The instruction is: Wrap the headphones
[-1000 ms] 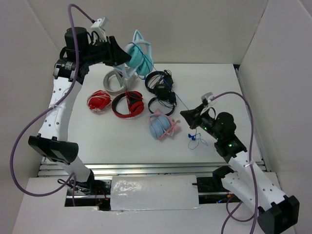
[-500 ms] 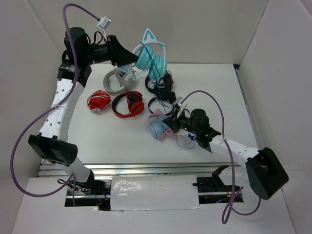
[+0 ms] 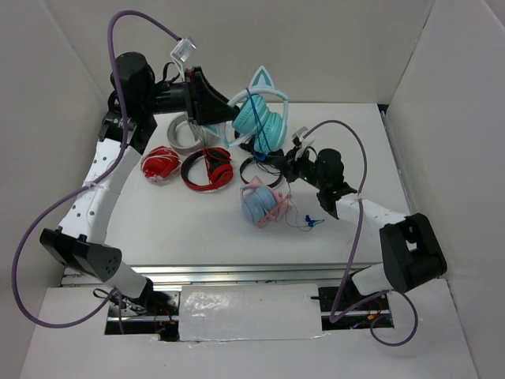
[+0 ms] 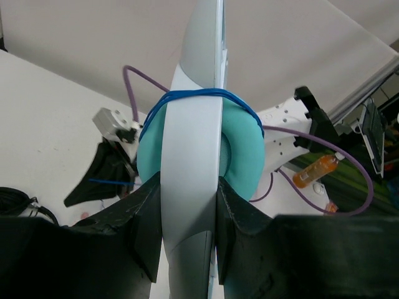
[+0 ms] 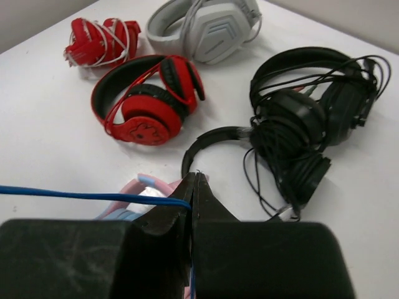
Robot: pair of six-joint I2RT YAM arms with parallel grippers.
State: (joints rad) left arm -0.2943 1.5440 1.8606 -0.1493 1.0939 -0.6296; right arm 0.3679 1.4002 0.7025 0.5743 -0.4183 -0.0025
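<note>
The teal headphones (image 3: 262, 120) with cat ears hang in the air above the table's back middle. My left gripper (image 3: 229, 118) is shut on their pale headband (image 4: 190, 180), and blue cable is looped round the earcups (image 4: 240, 152). My right gripper (image 3: 289, 168) is shut on the thin blue cable (image 5: 93, 196), which runs taut out to the left in the right wrist view. In the top view the cable runs from the headphones down to my right gripper, and its blue plug (image 3: 310, 222) lies on the table in front.
On the table lie white headphones (image 3: 183, 134), two red pairs (image 3: 161, 164) (image 3: 208, 168), black headphones (image 3: 264, 154) with tangled cords, and light-blue headphones with a pink band (image 3: 261, 204). White walls stand at the back and both sides.
My left gripper has carried the teal headphones to the right. My right gripper has moved back and left from the front right, up next to the black headphones, with the cable in it.
</note>
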